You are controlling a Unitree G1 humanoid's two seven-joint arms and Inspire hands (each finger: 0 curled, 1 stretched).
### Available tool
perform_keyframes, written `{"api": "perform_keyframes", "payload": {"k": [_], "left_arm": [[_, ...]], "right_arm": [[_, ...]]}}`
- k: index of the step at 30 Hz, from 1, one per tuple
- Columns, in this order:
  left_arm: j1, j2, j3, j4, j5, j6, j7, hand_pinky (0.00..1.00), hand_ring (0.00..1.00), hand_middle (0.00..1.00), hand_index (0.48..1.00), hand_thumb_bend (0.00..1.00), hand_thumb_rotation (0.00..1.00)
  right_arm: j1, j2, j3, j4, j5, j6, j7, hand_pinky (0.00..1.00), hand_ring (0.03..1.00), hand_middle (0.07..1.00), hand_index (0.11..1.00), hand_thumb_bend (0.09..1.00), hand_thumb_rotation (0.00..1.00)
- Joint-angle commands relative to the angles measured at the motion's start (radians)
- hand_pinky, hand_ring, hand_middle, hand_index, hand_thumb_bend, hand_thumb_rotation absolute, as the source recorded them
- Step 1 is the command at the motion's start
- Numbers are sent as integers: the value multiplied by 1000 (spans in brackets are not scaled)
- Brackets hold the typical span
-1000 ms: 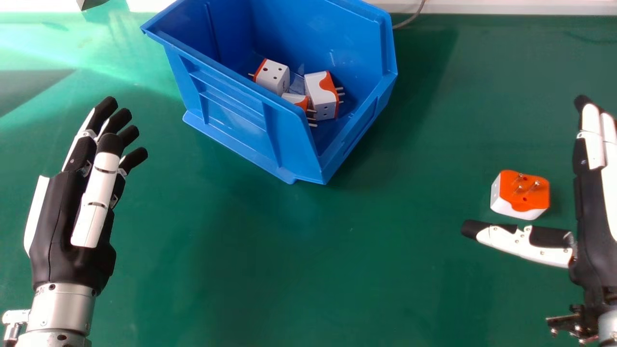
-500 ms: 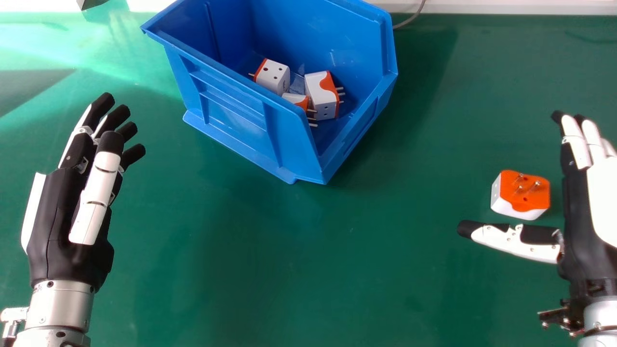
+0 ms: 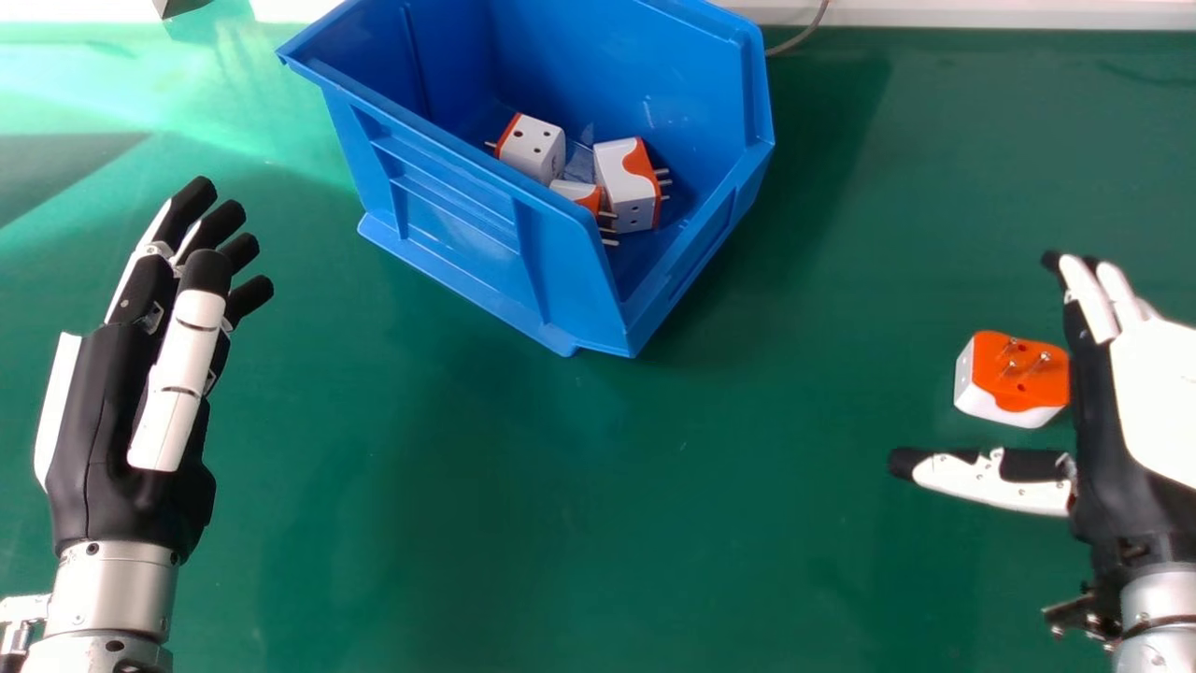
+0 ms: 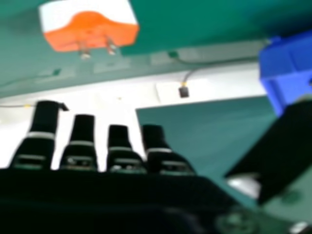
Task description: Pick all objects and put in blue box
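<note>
Three plug adapters (image 3: pixel 626 192) lie in the blue box (image 3: pixel 448 215) at 11 o'clock in the head view, while a fourth adapter (image 3: pixel 992 366) sits prongs up on the green table (image 3: pixel 598 514) at 3 o'clock. Just beside it, the right hand (image 3: pixel 1112 458) has its fingers straight and released, thumb pointing to 9 o'clock, though I cannot tell whether they touch. The left hand (image 3: pixel 117 421) hangs loosely extended at 9 o'clock, holding nothing.

"Where's the lone plug adapter (image 3: pixel 1004 393)?"

"On the table (image 3: pixel 561 514), just left of my right hand (image 3: pixel 1103 439), well right of the storage bin (image 3: pixel 444 234)."

"And the others?"

"Three plug adapters (image 3: pixel 624 192) lie inside the storage bin, farther forward."
</note>
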Motion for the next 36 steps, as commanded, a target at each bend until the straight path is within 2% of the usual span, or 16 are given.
{"api": "perform_keyframes", "payload": {"k": [1,6,10,17,24,30,33,36], "left_arm": [[0,13,7,-32,6,1,4,856,889,899,892,634,718],[-3,19,5,-42,4,11,3,839,881,892,884,641,714],[-3,18,6,-54,11,19,12,827,874,887,878,650,713],[-2,17,8,-76,-1,34,11,803,861,879,871,637,715],[4,16,2,-105,13,56,22,789,854,874,865,643,710],[8,14,-1,-131,15,71,31,761,840,863,850,650,704],[9,14,-4,-144,11,85,35,751,835,859,845,648,701],[11,14,-6,-156,15,92,37,744,832,856,843,651,696]], "right_arm": [[-18,-39,-26,15,21,-17,-15,764,886,926,890,942,415],[-51,-89,-31,76,47,-17,-17,763,880,915,877,941,380],[-85,-116,-24,137,64,-19,-23,773,883,916,876,932,358],[-153,-158,-20,246,100,-25,-31,769,875,904,864,931,315],[-219,-198,-12,322,125,-23,-29,770,870,897,855,917,282],[-279,-220,15,377,132,-4,-2,777,871,893,852,893,275],[-317,-236,28,417,140,-6,6,779,870,892,851,888,266],[-351,-253,39,456,156,-9,22,797,878,896,855,876,256]]}}
